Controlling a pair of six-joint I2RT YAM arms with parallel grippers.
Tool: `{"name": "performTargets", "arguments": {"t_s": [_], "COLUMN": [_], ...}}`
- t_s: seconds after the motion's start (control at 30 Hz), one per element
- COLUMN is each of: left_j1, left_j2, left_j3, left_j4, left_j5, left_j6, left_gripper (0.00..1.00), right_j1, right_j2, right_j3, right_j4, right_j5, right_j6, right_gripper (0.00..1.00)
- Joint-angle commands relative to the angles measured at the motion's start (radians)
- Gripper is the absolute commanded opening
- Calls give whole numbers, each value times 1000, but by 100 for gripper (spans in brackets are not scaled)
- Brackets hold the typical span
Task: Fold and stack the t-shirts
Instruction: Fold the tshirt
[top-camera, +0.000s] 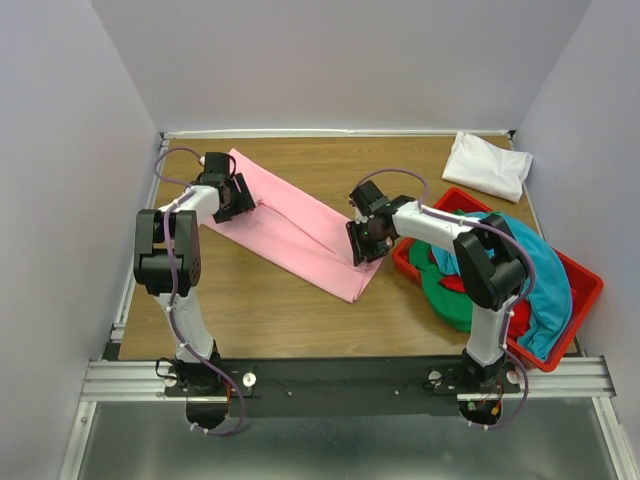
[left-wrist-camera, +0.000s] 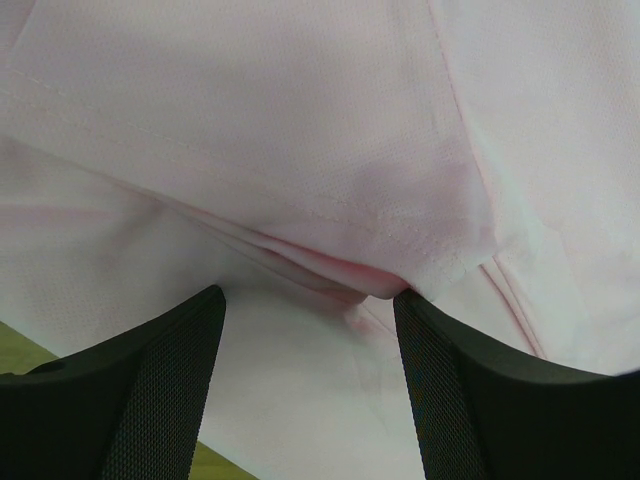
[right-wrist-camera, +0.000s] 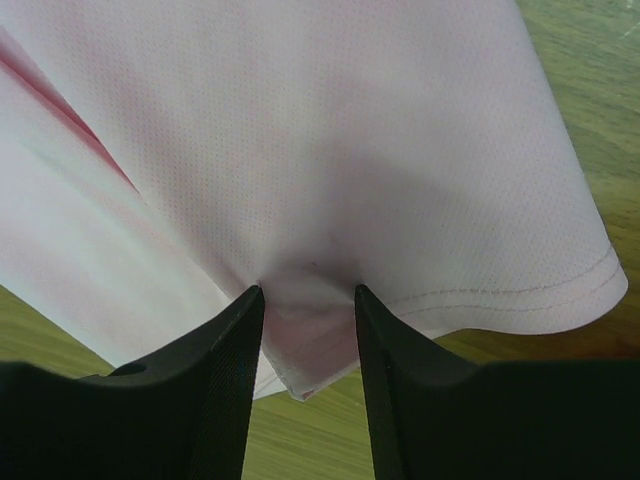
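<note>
The light pink t-shirt (top-camera: 300, 225) lies on the wooden table as a long diagonal folded strip. My left gripper (top-camera: 238, 197) is at its upper left end. In the left wrist view its jaws stand wide apart, with a fold of the pink cloth (left-wrist-camera: 330, 180) at the fingertips. My right gripper (top-camera: 362, 240) is at the strip's right edge. Its jaws are a narrow gap apart, with a puckered corner of the pink cloth (right-wrist-camera: 310, 330) between them. A folded white t-shirt (top-camera: 488, 165) lies at the back right. Teal (top-camera: 535, 275), green (top-camera: 448, 300) and red shirts are heaped at the right.
A rigid red plastic bin (top-camera: 585, 285) stands at the right front and holds the heap of shirts, which spills over its rim. Grey walls close in the table on the left, back and right. The metal rail (top-camera: 340, 378) with the arm bases runs along the near edge.
</note>
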Motion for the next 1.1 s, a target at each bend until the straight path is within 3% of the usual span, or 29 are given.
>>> {"name": "performTargets", "arguments": {"t_s": [0.0,0.33,0.57,1.07], "left_j1": [-10,-69,-102,-139], "left_j2": [81,172,275,357], "left_j3": [41,167,352,504], "left_j4": [-3,-26,-79,-104], "left_j5": [-3,-4,-32,-17], "left_j6": [27,78,138,262], "left_gripper": [77,76,76,75], "right_j1": [31,95,140,261], "right_j2": [-12,-44,-40,34], "right_j3": [-57,-101,-96,-1], "right_j4": [14,51,49,57], "right_j5": [-37,-108,-125,-119], "right_j6": [20,137,181,284], "right_gripper": [49,49,49,49]}}
